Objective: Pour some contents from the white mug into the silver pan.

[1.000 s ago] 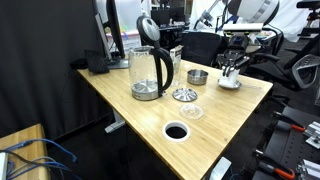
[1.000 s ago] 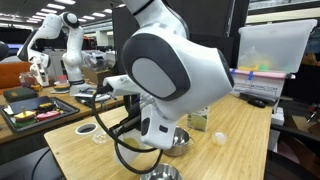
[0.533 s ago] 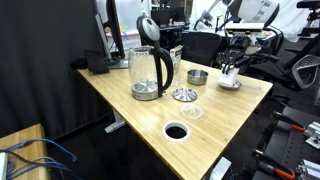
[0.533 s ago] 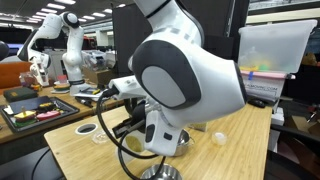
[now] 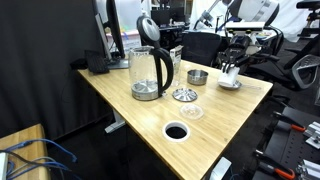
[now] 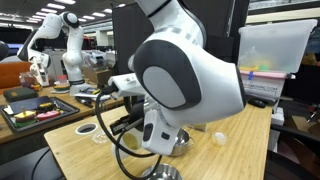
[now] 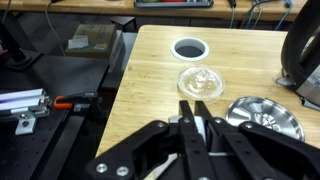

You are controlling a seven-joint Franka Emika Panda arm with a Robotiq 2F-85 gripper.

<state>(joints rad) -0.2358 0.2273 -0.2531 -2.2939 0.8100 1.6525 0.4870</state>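
**Item 1, gripper** (image 5: 232,68): hangs low over the 2 o'clock corner of the wooden table (image 5: 115,95) in an exterior view. In the wrist view its fingers (image 7: 188,116) are nearly closed, with a white object seen between them.

**Item 2, silver pan** (image 5: 229,84): a pale, shallow shape on the wood directly beneath the gripper. It is too small there to tell whether the two touch.

**Item 3, white mug** (image 6: 219,137): a small white rounded object held above the tabletop in an exterior view. It lies at 7 o'clock of the big robot arm (image 6: 185,75) that fills that picture. It is in the gripper.

**Item 4, dark metal tin** (image 5: 197,76): near the silver pan, at its 9 o'clock.

**Item 5, ridged domed disc** (image 5: 185,95): mid-table, at 7 o'clock of the dark metal tin.

**Item 6, glass kettle** (image 5: 145,72): upright, with a black handle, at 10 o'clock of the ridged domed disc.

**Item 7, clear dish** (image 5: 192,111): lies between the ridged domed disc and the round hole (image 5: 176,131), which sits by the table's 6 o'clock edge.
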